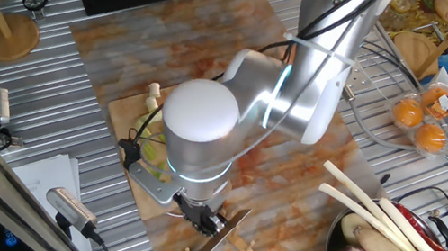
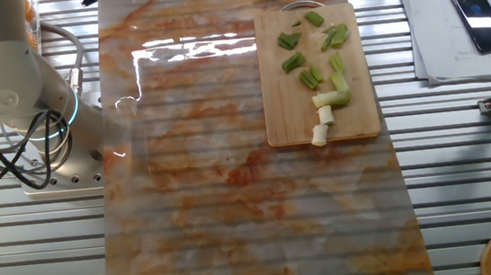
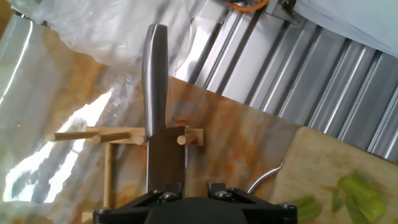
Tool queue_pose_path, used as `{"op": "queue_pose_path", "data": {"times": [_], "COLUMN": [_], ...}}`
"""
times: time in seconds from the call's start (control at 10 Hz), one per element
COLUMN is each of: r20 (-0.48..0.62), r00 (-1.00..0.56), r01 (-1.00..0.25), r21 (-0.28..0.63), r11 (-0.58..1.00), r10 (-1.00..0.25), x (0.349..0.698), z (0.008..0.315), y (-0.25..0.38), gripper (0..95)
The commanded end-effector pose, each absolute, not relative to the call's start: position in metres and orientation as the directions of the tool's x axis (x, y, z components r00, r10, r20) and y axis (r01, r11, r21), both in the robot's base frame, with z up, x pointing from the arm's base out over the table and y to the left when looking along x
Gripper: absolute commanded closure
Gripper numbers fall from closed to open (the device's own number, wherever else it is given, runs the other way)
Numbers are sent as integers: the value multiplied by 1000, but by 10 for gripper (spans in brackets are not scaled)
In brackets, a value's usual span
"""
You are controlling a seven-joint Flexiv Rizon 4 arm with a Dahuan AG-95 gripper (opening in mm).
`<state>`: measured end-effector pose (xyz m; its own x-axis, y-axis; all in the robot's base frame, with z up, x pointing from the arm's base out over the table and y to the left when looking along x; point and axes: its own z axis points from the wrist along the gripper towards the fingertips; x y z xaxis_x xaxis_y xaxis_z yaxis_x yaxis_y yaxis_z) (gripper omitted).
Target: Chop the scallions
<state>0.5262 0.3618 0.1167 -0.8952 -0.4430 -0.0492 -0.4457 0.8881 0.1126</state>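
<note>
light: bright, even | glare: mat (image 2: 192, 48) | blur: hand view foreground soft

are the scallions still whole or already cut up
Already cut. In the other fixed view the scallions lie as short green and white bits scattered on the cutting board; no whole thin stalk shows there.

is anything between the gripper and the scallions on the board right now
Nothing visible blocks the way. The gripper sits over the knife on its wooden rack, beside the cutting board. The cut scallions lie uncovered on the board.
</note>
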Motion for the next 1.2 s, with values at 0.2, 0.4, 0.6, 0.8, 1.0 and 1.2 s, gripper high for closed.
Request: {"op": "queue_pose_path", "data": {"times": [0.2, 0.4, 0.6, 0.8, 1.0, 1.2], "r20": [-47, -46, -35, -38, -20, 1], "r00": [-890, -893, -908, -915, -925, -961], "r01": [-455, -450, -418, -402, -381, -275], "r21": [105, 96, 36, 29, 3, -5], "r11": [884, 888, 908, 915, 925, 961], "r10": [-453, -448, -417, -401, -380, -275], "x": [527, 530, 535, 543, 547, 540], "z": [123, 125, 124, 124, 127, 133], "y": [345, 328, 309, 287, 268, 245], "gripper": [760, 760, 950, 950, 950, 950]}}
